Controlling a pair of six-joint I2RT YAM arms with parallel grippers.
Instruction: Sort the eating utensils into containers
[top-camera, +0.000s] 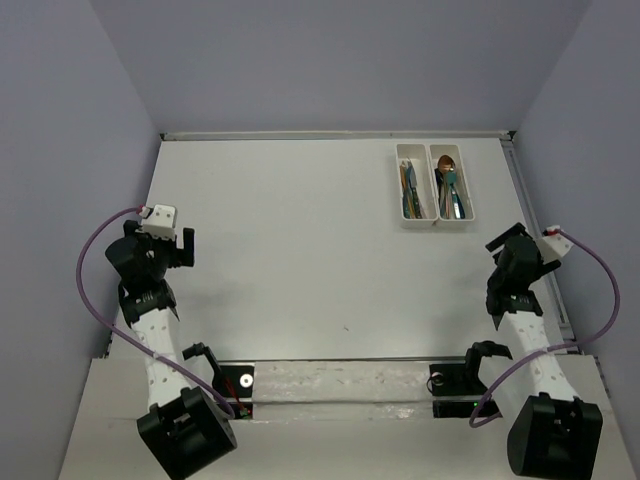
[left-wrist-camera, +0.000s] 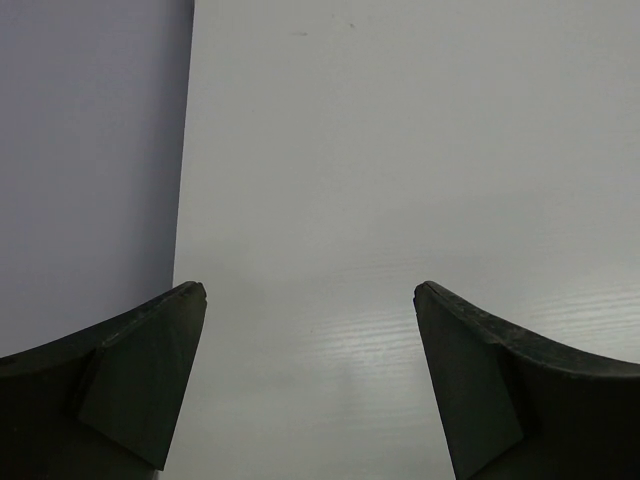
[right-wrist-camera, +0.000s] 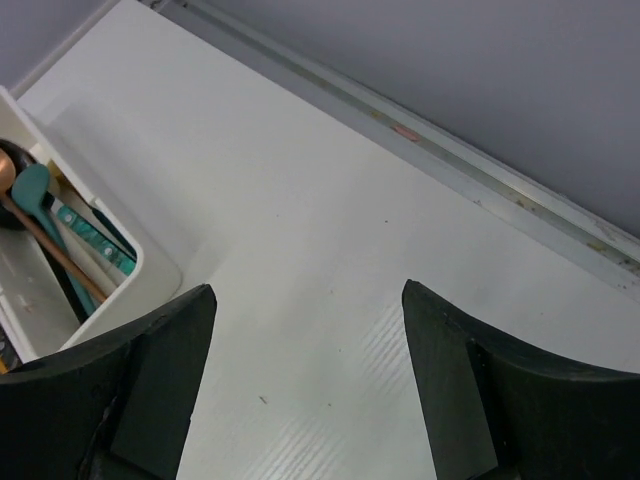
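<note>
On the table (top-camera: 300, 250), all utensils (top-camera: 447, 185) I see lie in the trays (top-camera: 438, 224) (sorting looks finished to me), left gripper (left-wrist-camera: 310, 290) and right gripper (right-wrist-camera: 308, 290) both spread wide, empty.

White table (top-camera: 300, 260), 2 joined white containers (top-camera: 420, 222) near far-right corner
</note>
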